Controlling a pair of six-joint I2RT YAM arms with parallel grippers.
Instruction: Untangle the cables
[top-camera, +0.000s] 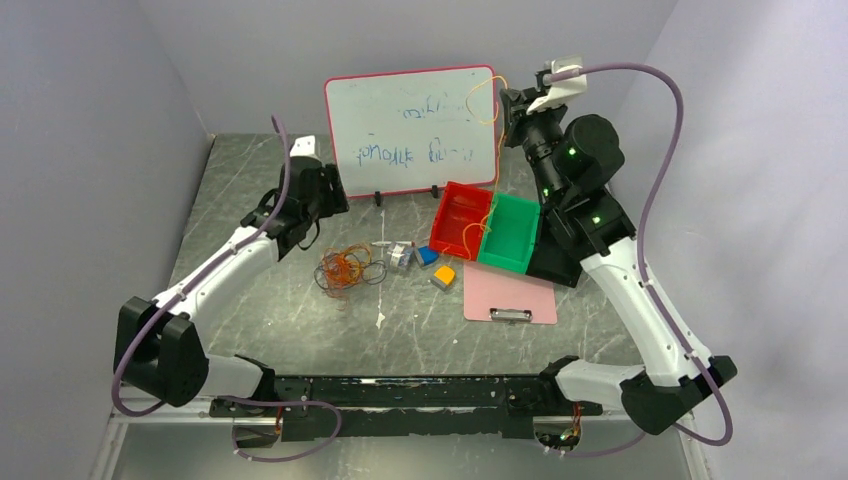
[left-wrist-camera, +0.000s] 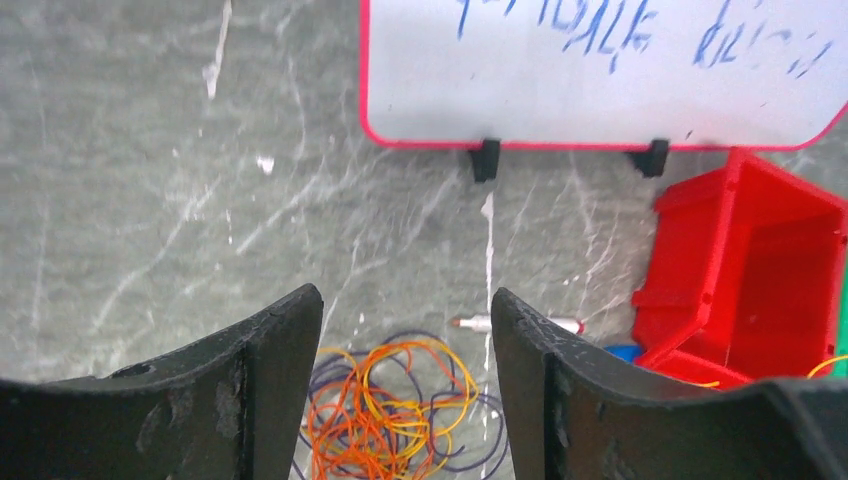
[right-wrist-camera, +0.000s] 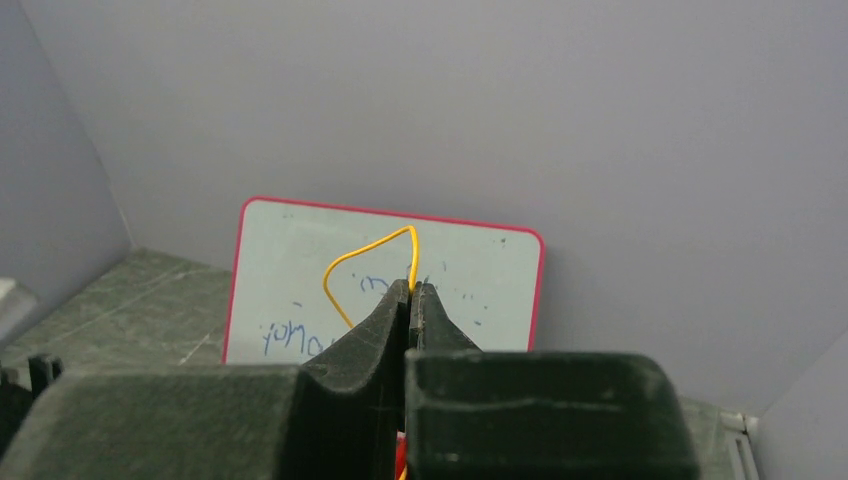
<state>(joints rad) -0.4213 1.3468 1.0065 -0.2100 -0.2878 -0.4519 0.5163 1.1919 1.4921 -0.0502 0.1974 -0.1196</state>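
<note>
Holding one yellow cable (right-wrist-camera: 345, 265) high in front of the whiteboard (top-camera: 410, 125), your right gripper (right-wrist-camera: 411, 292) is pinched tight on it, fingers pressed together with the strand between them. From the grip the strand bows out across the board's face. In the top view it then drops straight down toward the red bin (top-camera: 455, 215), where its lower part curls over the rim. A green bin (top-camera: 510, 235) sits touching the red one on its right side, and a pink clipboard (top-camera: 510, 295) lies on the table (top-camera: 300, 330) just in front of both.

Your left gripper (left-wrist-camera: 405, 300) is spread wide and grips nothing. It hangs above the table, aimed at the remaining cables (top-camera: 345, 267). These form a loose heap of orange, yellow and dark loops, lying flat on the table. In the left wrist view the heap appears in the gap between the two fingers (left-wrist-camera: 255, 380). Small grey, blue and orange blocks (top-camera: 427, 262) lie between the heap and the bins.
</note>
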